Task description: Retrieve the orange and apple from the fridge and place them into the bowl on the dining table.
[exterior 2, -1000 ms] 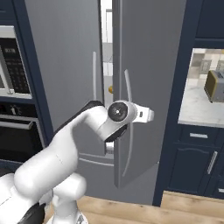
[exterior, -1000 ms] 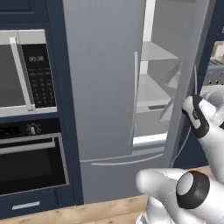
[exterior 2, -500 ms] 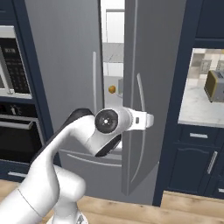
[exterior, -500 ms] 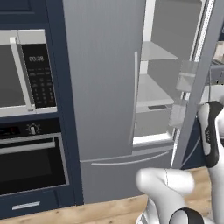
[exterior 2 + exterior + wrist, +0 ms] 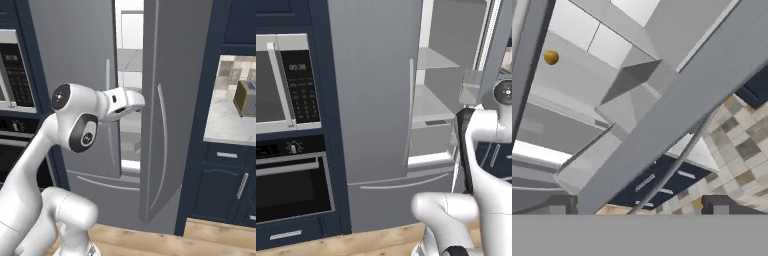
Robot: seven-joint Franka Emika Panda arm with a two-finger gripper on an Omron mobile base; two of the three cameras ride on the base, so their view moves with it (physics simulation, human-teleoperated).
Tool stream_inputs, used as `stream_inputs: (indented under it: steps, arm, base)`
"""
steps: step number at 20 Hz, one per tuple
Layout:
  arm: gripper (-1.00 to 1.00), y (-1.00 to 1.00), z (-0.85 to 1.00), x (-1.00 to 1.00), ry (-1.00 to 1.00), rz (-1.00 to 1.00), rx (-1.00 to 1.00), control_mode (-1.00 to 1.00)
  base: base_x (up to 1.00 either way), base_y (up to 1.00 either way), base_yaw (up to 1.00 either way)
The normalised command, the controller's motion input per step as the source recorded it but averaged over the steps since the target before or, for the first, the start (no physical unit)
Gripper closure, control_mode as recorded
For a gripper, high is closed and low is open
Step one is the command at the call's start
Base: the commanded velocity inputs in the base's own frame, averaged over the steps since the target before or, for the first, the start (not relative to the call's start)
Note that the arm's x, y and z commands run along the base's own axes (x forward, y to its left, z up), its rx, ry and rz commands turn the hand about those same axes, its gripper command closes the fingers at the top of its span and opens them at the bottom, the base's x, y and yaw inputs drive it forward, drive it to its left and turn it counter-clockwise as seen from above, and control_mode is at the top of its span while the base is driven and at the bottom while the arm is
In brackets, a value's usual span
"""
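The tall brushed grey steel fridge point(image 5: 376, 100) stands between navy cabinetry, its left door shut and flat, its right door point(image 5: 170, 100) swung partly outward on its hinge. A long thin curved steel handle point(image 5: 163, 135) runs down the right door's face, and a matching one point(image 5: 409, 112) runs down the left door. Through the gap the interior is smooth white, with flat glassy shelves point(image 5: 431, 105) and a boxy translucent door bin point(image 5: 471, 87) (its corners look sharp and its walls thin).

The white jointed arm reaches up to the gap, and its two-finger tool point(image 5: 131, 102) sits at the edge of the opening with its dark finger tips point(image 5: 719, 206) spread wide apart, gripping nothing. In the hand view the grey door edge point(image 5: 677, 107) crosses the picture as a broad slanted band.

A small round orange fruit point(image 5: 551, 57) rests on a white shelf deep inside, well apart from the tool.

To the left of the fridge are a glossy black built-in microwave point(image 5: 286, 82) and a black oven point(image 5: 293, 185) with bar handles. To the right, a boxy yellow toaster point(image 5: 246, 97) stands on a pale marble-patterned wall counter point(image 5: 225, 127) over navy drawers. The floor point(image 5: 210, 242) is light wood plank.
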Motion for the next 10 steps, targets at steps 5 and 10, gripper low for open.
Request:
stream_inputs:
  steps: [5,10]
  arm:
    - [-1.0,0.34,0.26,0.0,0.08,0.0,-0.47,-1.0]
    - [-1.0,0.31,0.28,0.02,0.24,0.0,-0.45,-1.0]
  base:
    - [0.0,0.0,0.0]
    - [0.0,0.0,0.0]
